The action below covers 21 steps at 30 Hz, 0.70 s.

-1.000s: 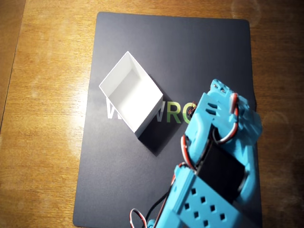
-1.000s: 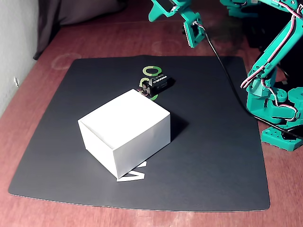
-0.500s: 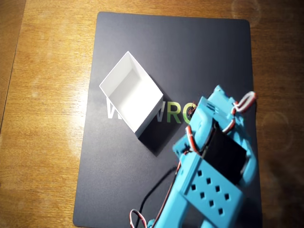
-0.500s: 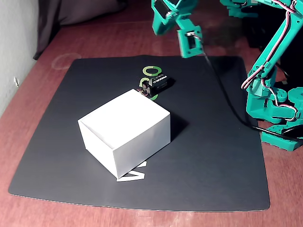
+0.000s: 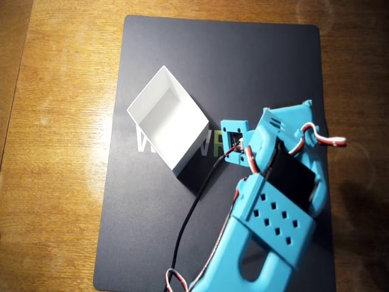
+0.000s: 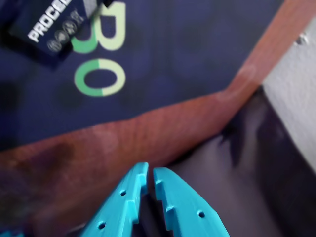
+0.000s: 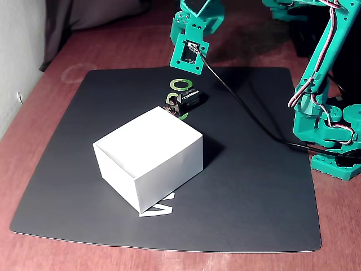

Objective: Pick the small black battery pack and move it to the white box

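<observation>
Wooden table [image 5: 55,152] under black mat [image 7: 248,192], white box [image 7: 149,161] upon it.

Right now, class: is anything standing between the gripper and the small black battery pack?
Nothing visible. The gripper, fingers closed, hangs beyond the battery pack, which lies on the dark mat just behind the white box.

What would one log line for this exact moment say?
gripper: shut, empty, raised | battery pack: on mat, behind white box in fixed view | box: empty | pick: not started
</observation>
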Available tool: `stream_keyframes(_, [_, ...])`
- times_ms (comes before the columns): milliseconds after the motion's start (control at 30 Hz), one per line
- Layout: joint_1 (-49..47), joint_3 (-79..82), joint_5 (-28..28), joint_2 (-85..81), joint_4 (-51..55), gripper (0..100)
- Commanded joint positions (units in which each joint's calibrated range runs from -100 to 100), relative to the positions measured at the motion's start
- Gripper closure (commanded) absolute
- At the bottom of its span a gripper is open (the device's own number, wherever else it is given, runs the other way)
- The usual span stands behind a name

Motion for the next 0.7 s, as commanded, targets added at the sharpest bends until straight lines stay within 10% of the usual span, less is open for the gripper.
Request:
stream_keyframes(0, [-0.30,-3.01,-5.26,0.64,-1.29,99])
stream_keyframes(200, [-0.30,-3.01,-19.06,1.43,-1.03,99])
stream_keyframes(667, [0.17,-3.01,-26.12,9.23,-0.85,99])
